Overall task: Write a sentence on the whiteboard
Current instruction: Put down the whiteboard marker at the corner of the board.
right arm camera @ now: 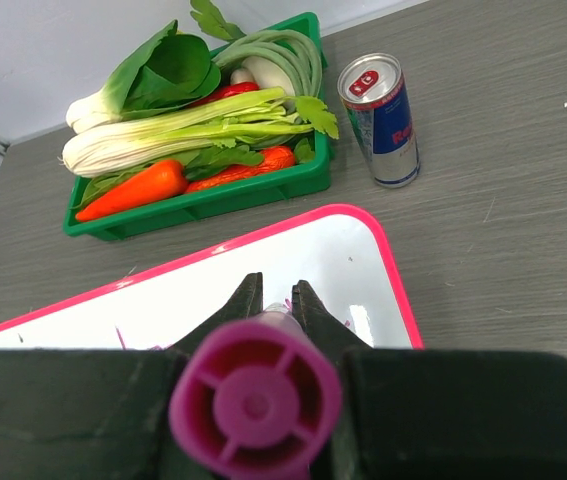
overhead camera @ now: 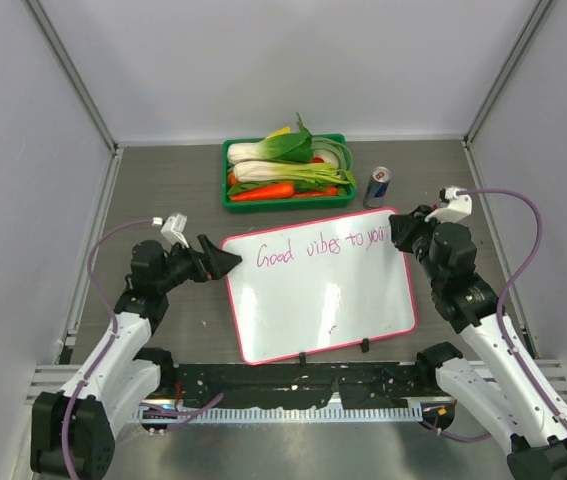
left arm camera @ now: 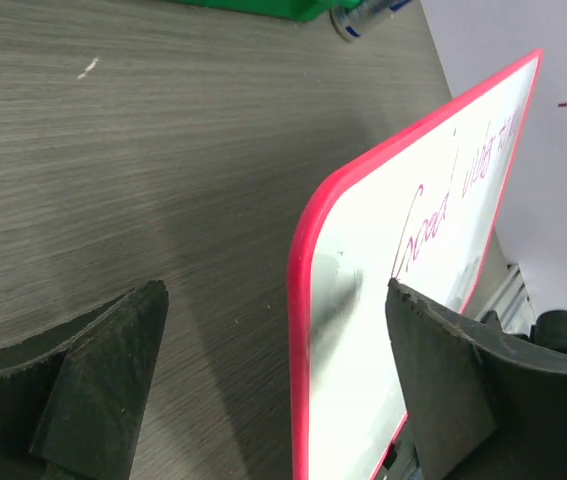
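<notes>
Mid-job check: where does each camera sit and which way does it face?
Top external: above and behind the arms, looking down on the whiteboard; both show.
Left wrist: low over the table, facing the board's left edge; open left claw shows.
Right wrist: over the board's far corner, facing tray and can; right claw grips marker.
Shared: the whiteboard.

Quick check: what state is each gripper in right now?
Left gripper: open, jaws either side of the whiteboard edge.
Right gripper: closed, holding the marker.
</notes>
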You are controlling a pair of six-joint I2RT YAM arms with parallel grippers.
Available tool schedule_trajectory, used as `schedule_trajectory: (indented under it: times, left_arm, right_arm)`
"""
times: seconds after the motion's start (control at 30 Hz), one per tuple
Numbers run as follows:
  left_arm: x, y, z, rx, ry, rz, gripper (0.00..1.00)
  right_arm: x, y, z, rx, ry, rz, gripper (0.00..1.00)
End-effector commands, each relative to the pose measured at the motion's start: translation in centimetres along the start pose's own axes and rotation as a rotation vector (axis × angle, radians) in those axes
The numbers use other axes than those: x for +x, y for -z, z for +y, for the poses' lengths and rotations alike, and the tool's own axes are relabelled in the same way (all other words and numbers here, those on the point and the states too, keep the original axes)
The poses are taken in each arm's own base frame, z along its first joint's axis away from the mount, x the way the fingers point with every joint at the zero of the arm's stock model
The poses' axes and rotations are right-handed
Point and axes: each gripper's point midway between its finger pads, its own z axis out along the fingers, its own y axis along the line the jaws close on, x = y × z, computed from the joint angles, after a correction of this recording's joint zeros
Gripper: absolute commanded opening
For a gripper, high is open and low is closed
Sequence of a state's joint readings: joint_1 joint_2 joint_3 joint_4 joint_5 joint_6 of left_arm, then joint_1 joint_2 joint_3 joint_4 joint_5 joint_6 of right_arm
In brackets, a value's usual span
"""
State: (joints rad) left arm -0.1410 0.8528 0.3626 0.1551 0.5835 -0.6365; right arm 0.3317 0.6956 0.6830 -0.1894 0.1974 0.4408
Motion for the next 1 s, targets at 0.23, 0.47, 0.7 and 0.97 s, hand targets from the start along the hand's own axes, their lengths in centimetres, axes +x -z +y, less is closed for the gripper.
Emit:
schedule_trajectory:
  times: [0.23, 0.47, 0.7, 0.97]
  left_arm:
    - [-4.5, 1.8, -1.5, -0.055, -0.087, -0.155, 1.0]
    - [-6.6, 2.9, -3.8, -0.025, -0.117, -0.204, 1.0]
    - [-6.9, 3.2, -5.9, 0.05, -0.135, -0.175, 1.0]
    - [-6.4, 4.1, -7.4, 0.065, -0.116, -0.099, 1.0]
  right_arm:
    - [-5.7, 0.2, 1.2, 0.025, -0.023, -0.129, 0.01]
    - [-7.9, -0.2, 0.0, 0.132, 0.019, -0.159, 0.01]
    - [-7.9, -2.3, -2.3, 0.244, 0.087, -0.049, 0.01]
    - [-2.5, -5.0, -9.6, 0.327, -0.091, 0.195, 0.01]
